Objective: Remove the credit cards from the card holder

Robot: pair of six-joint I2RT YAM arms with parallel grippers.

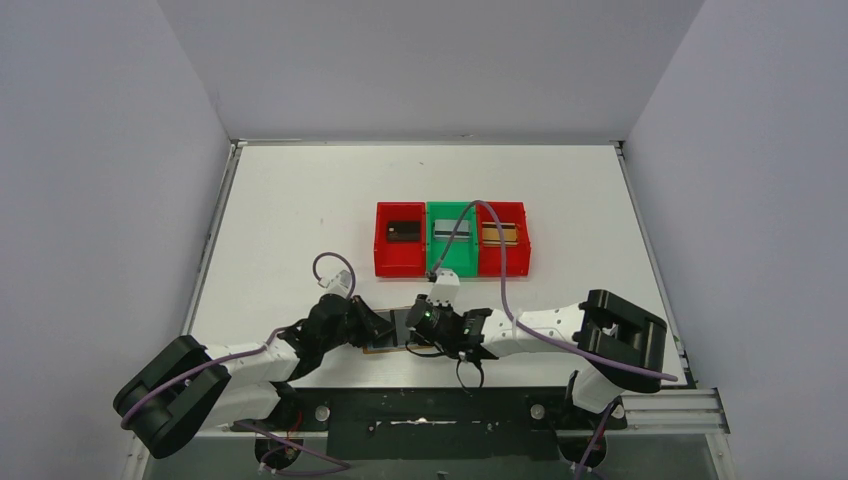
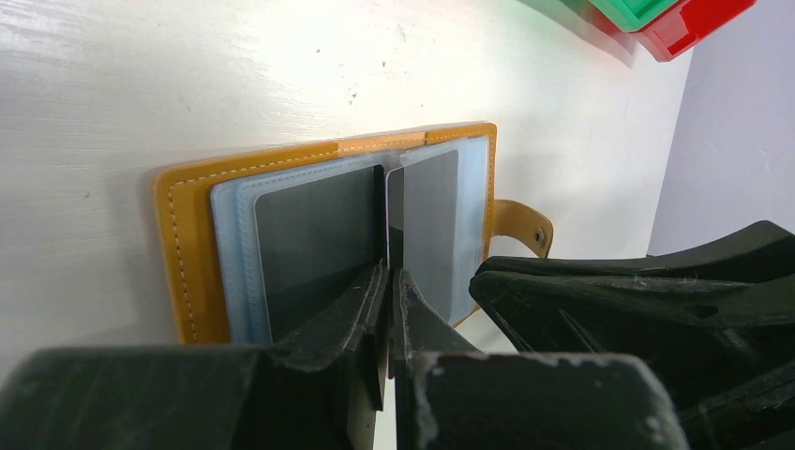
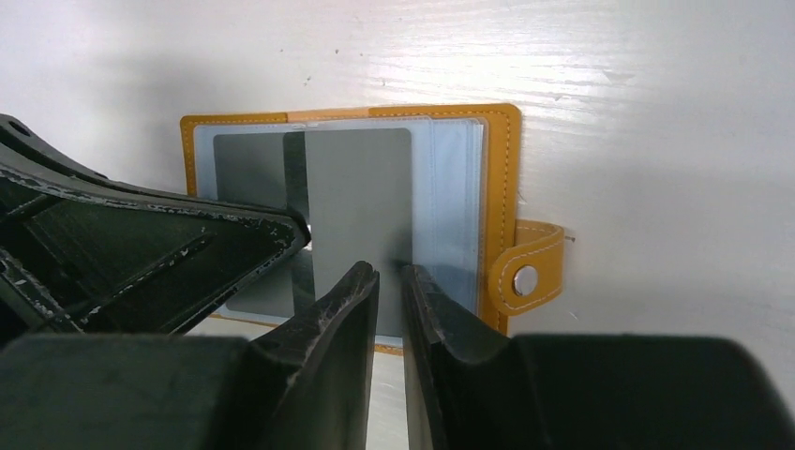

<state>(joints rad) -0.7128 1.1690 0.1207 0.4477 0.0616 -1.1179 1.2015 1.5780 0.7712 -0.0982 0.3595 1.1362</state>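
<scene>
The tan card holder (image 1: 385, 348) lies open near the table's front edge, between my two grippers. In the left wrist view it (image 2: 187, 253) shows pale blue pockets with a grey card (image 2: 314, 244) in the left one. My left gripper (image 2: 387, 272) is shut on the edge of a silver-grey card (image 3: 361, 202) that stands partly out of the holder (image 3: 506, 169). My right gripper (image 3: 391, 272) hovers over the right half of the open holder, its jaws a narrow gap apart with nothing between them. In the top view both grippers, left (image 1: 375, 325) and right (image 1: 420, 320), meet over the holder.
Three bins stand in a row behind the holder: a red one (image 1: 400, 266) with a black card (image 1: 402, 231), a green one (image 1: 452, 264) with a silver-grey card (image 1: 451, 230), and a red one (image 1: 504, 266) with a gold-brown card (image 1: 499, 234). The right arm's purple cable crosses the green bin.
</scene>
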